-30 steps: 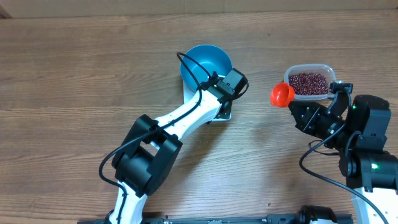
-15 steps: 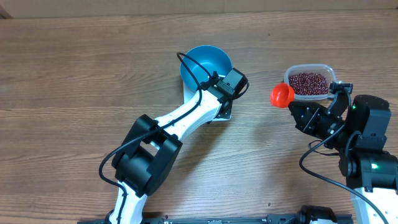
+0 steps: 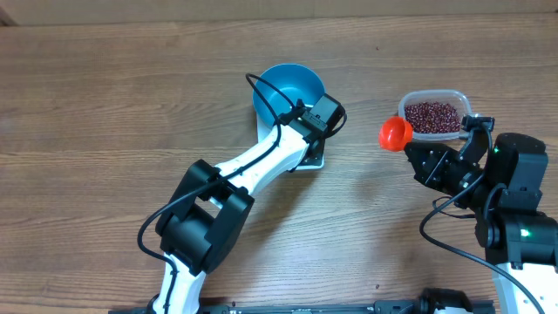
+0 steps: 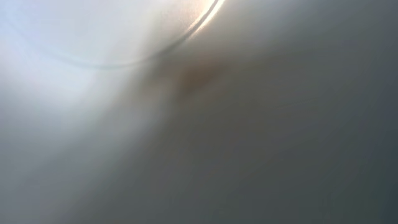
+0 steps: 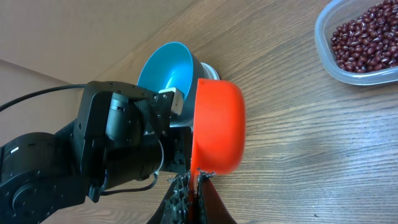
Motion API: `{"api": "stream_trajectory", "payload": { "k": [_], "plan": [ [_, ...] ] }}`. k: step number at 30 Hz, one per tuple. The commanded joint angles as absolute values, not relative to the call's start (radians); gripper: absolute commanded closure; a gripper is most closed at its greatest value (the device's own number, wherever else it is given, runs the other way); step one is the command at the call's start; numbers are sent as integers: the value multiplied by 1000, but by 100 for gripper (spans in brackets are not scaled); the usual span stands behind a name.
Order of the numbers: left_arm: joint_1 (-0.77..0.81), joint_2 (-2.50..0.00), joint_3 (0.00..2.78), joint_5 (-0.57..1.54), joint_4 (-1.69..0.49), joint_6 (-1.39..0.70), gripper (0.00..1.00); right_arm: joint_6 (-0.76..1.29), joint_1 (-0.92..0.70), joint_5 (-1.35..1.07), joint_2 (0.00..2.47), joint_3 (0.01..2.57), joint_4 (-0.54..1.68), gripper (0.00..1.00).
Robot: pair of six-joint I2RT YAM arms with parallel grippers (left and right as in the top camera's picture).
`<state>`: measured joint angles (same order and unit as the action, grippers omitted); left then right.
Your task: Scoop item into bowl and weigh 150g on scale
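Note:
The light blue bowl (image 3: 288,87) stands on the white scale (image 3: 315,160), which mostly hides under my left arm. My left gripper (image 3: 303,119) sits against the bowl's near right side. Its fingers are hidden beneath the wrist, and the left wrist view is only a grey blur. My right gripper (image 5: 194,183) is shut on the handle of an orange scoop (image 5: 217,127), which hangs above the table between bowl and tub. The scoop's mouth faces away, so its contents are hidden. The item, dark red beans (image 3: 432,115), fills a clear tub (image 5: 323,43) at the right.
The left arm (image 3: 253,166) stretches diagonally from the front edge to the bowl, with a black cable (image 3: 261,92) looping over the bowl's rim. The right arm's base (image 3: 519,218) stands at the front right. Bare wooden table (image 3: 113,105) lies to the left.
The left wrist and its cable have shifted very slightly left at the bowl. The right arm and the scoop have not moved.

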<state>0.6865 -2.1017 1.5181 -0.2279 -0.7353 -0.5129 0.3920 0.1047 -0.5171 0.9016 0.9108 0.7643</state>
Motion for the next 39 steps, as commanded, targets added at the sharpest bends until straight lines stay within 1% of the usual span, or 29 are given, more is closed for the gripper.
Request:
{"api": "stream_trajectory", "payload": {
  "k": [1, 26, 31, 39],
  "plan": [
    [679, -2130, 1511, -211, -735, -509, 96, 384, 109, -514, 897, 931, 763, 96],
    [681, -2127, 1535, -181, -748, -492, 96, 392, 109, -518, 897, 931, 758, 96],
    [693, -2070, 1611, -182, -836, -477, 96, 392, 109, -526, 897, 931, 755, 96],
    [715, -1905, 1661, -182, -859, -441, 96, 392, 109, -526, 897, 931, 756, 96]
  ]
}}
